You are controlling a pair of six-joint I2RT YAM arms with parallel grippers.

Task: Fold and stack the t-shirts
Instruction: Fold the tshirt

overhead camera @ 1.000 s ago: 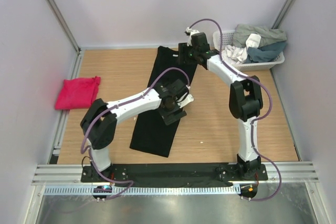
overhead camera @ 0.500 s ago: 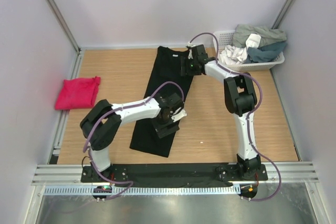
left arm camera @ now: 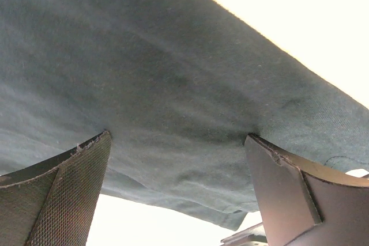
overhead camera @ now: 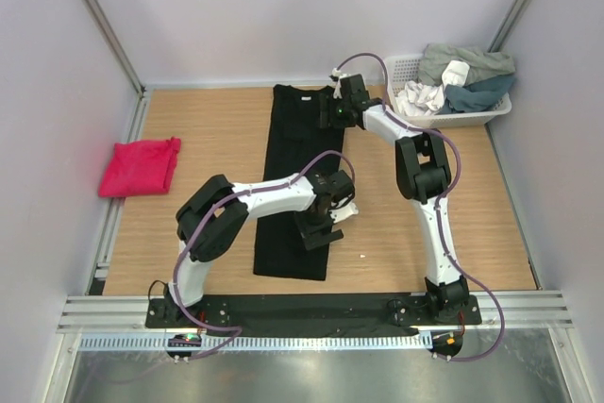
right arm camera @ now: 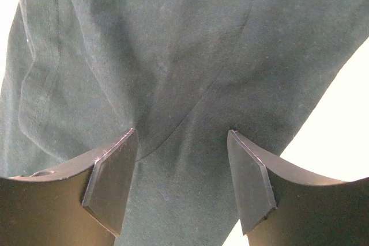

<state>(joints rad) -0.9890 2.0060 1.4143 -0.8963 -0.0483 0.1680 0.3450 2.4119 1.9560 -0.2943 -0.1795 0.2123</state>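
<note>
The black t-shirt (overhead camera: 293, 162) lies on the wooden table as a long narrow strip, running from far to near. My left gripper (overhead camera: 319, 229) is open, its tips down on the strip's near right edge; in the left wrist view its fingers (left arm camera: 69, 194) stand wide apart on the dark cloth (left arm camera: 173, 73). My right gripper (overhead camera: 336, 112) is open at the strip's far right corner; in the right wrist view its fingers (right arm camera: 112, 177) rest on the cloth (right arm camera: 173, 56) beside a seam. The pink t-shirt (overhead camera: 142, 165) lies folded at the table's left edge.
A white latticed basket (overhead camera: 400, 67) full of other clothes stands at the far right corner. Grey walls and metal posts close in the table on three sides. The arm bases sit on a black plate (overhead camera: 311, 309) at the near edge.
The black strip has swung from a slant to nearly straight: its far end went left, its near end right. My left gripper moved right and nearer with it. The right gripper shifted slightly.
</note>
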